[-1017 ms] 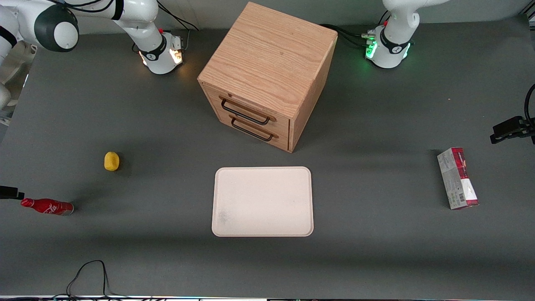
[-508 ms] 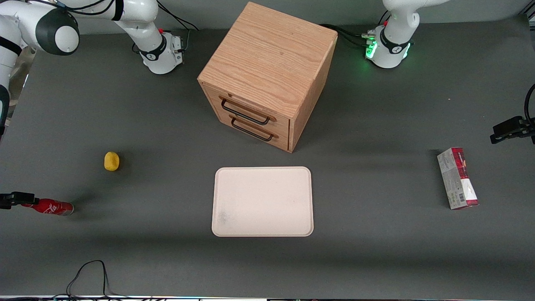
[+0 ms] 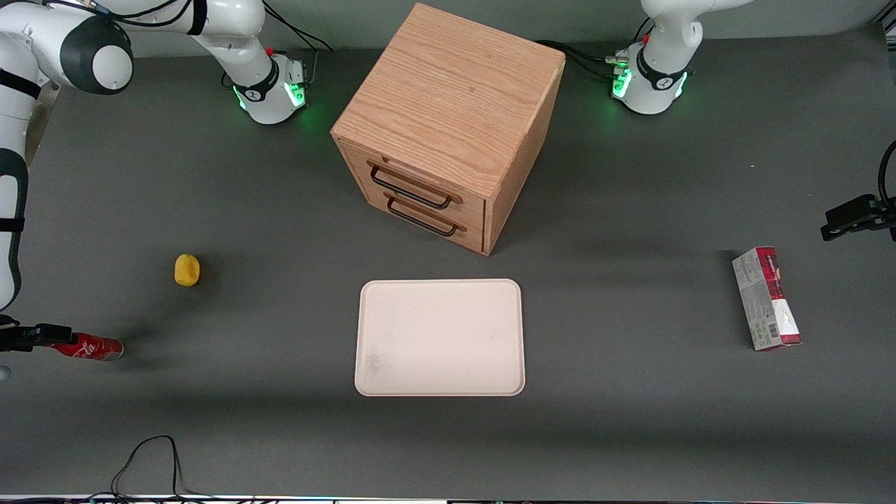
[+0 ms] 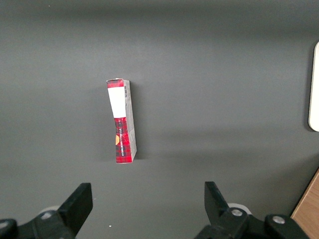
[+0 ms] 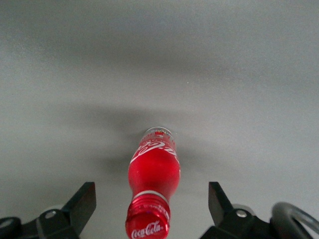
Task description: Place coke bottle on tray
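The task is at its start: nothing has been lifted or carried yet. The coke bottle (image 3: 87,347) stands upright on the counter (image 3: 630,434), close to the counter's edge at the working arm's end and well apart from the tray (image 3: 439,337). The tray sits bare near the middle of the counter, in front of the wooden drawer cabinet (image 3: 448,126).

The end effector (image 5: 152,209) is down at the bottle's cap end. In the right wrist view its two fingers (image 5: 82,201) stand wide apart, one on each side of the bottle's neck, with clear gaps to the red body; it is open and grips nothing. The approach looks nearly finished.

What is left, by my reading, is almost everything: closing on the bottle, lifting it, carrying it along the counter to the tray, and setting it down inside the low rim. A small yellow object (image 3: 187,270) lies near the bottle, farther from the front camera, off the likely path.
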